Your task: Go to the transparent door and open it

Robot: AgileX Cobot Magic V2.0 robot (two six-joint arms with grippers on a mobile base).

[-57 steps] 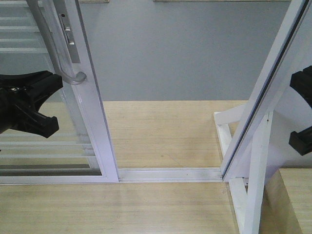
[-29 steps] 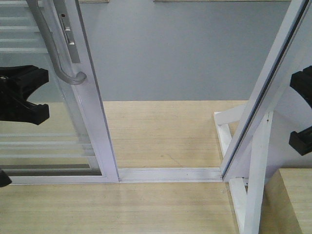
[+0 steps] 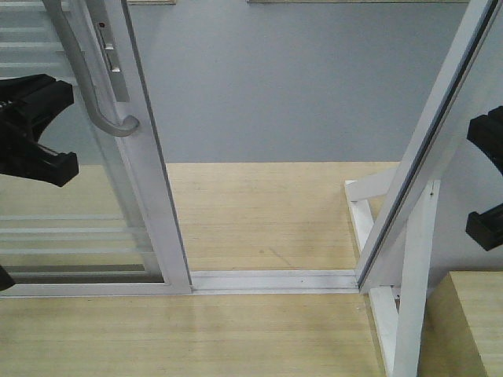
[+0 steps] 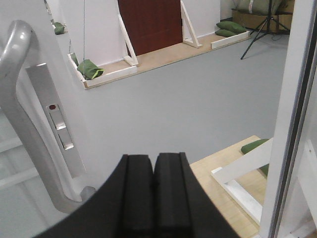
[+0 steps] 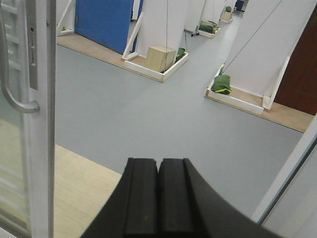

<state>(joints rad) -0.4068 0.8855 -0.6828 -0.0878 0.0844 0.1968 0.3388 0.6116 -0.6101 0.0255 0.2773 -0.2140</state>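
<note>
Grey floor beyond transparent door; no legible writing.

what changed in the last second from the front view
The left gripper drew away from the handle toward the left edge and rose; it holds nothing, fingers together in its wrist view. The door, already slid open, did not move, nor did the right gripper.

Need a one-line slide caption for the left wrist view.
Left gripper, jaws shut, beside the transparent door and its grey bar handle, doorway open ahead.
</note>
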